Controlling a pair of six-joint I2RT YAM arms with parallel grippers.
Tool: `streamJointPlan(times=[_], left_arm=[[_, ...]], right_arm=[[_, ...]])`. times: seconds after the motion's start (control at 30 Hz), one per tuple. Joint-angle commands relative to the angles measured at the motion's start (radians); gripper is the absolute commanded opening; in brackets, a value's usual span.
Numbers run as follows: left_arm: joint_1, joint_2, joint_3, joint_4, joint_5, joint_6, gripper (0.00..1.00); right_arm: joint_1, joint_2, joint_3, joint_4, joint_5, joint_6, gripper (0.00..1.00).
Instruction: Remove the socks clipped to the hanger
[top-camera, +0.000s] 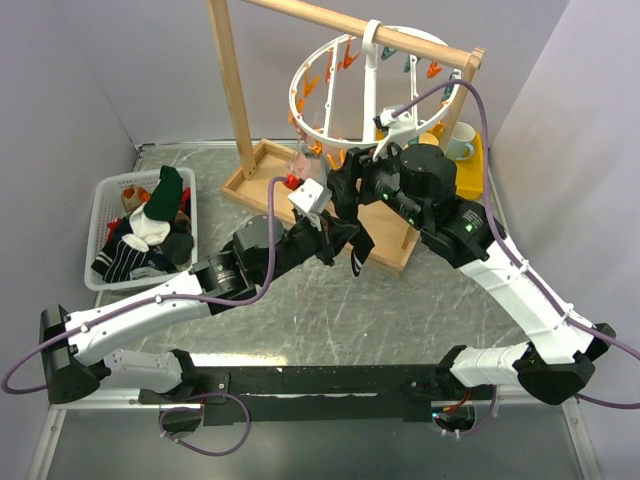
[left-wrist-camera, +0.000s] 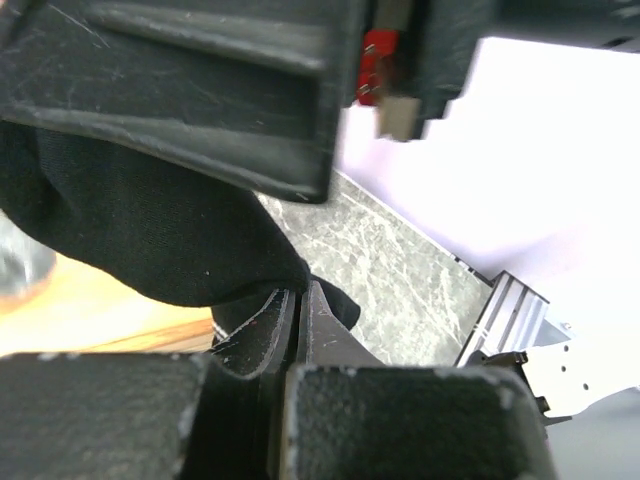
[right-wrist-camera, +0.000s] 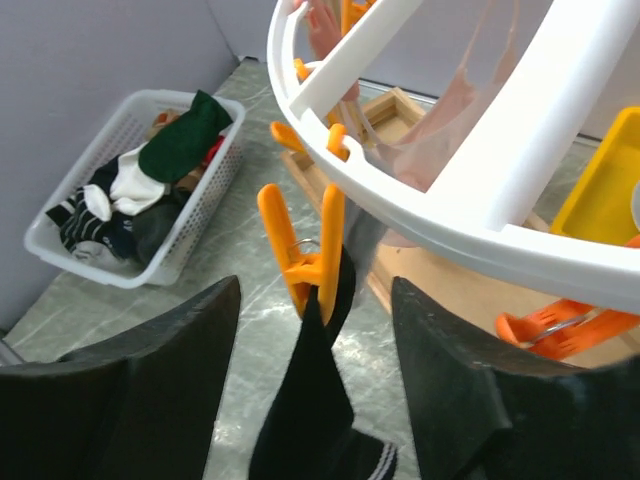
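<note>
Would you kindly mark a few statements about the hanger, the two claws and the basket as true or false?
1. The limp black sock is clipped in an orange plastic clothespin on the round white plastic hanger. True.
2. The right claw is shut on that clothespin. False: the right claw is open, with one finger on either side of the clothespin.
3. The left claw is shut on the black sock. True.
4. The white rectangular mesh basket is empty. False: the basket holds several socks, with a dark green sock on top.
</note>
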Motion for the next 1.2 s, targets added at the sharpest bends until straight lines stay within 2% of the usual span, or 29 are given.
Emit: streamJointPlan(times=[0.0, 0.33, 0.43, 0.47, 0.53, 0.67, 0.87, 0.97, 1.0, 1.07, 1.13, 1.17], left_arm=[[-0.014, -0.045, -0.001, 0.021, 0.009, 0.001, 0.01], [-0.028, -0.045, -0.021, 0.021, 0.02, -0.015, 0.01], [-0.03, -0.039, -0.016, 0.007, 0.021, -0.022, 0.01], [-0.03, -0.035, -0.016, 0.005, 0.021, -0.027, 0.01], [-0.03, -0.034, -0.019, 0.005, 0.023, -0.03, 0.01], [-0.03, -0.033, -0.029, -0.016, 0.024, -0.034, 0.01], [-0.03, -0.082, -0.125, -0.082, -0.019, -0.07, 0.01], [-0.028, -0.108, -0.144, -0.226, -0.172, -0.097, 0.01], [-0.022, -0.108, -0.116, -0.275, -0.289, -0.111, 0.01], [0.033, -0.105, -0.051, -0.428, -0.347, -0.139, 0.01], [0.093, -0.114, -0.012, -0.505, -0.367, -0.142, 0.01], [0.169, -0.12, 0.014, -0.545, -0.353, -0.13, 0.01]], right_arm=[[0.005, 0.016, 0.056, 0.054, 0.025, -0.036, 0.66], [0.007, 0.049, 0.101, 0.08, 0.014, -0.039, 0.52], [0.008, 0.06, 0.107, 0.086, 0.014, -0.036, 0.42], [0.008, 0.063, 0.113, 0.081, 0.025, -0.036, 0.36], [0.008, 0.065, 0.115, 0.081, 0.037, -0.033, 0.31], [0.008, 0.042, 0.086, 0.112, 0.053, -0.027, 0.29], [0.007, 0.019, 0.064, 0.127, 0.053, -0.018, 0.29], [0.007, 0.008, 0.05, 0.121, 0.059, -0.016, 0.3], [0.007, 0.0, 0.043, 0.124, 0.06, -0.015, 0.31], [0.007, -0.016, 0.017, 0.136, 0.067, -0.009, 0.32], [0.007, -0.027, 0.001, 0.14, 0.067, -0.007, 0.33], [0.008, -0.035, 0.0, 0.138, 0.068, -0.009, 0.33]])
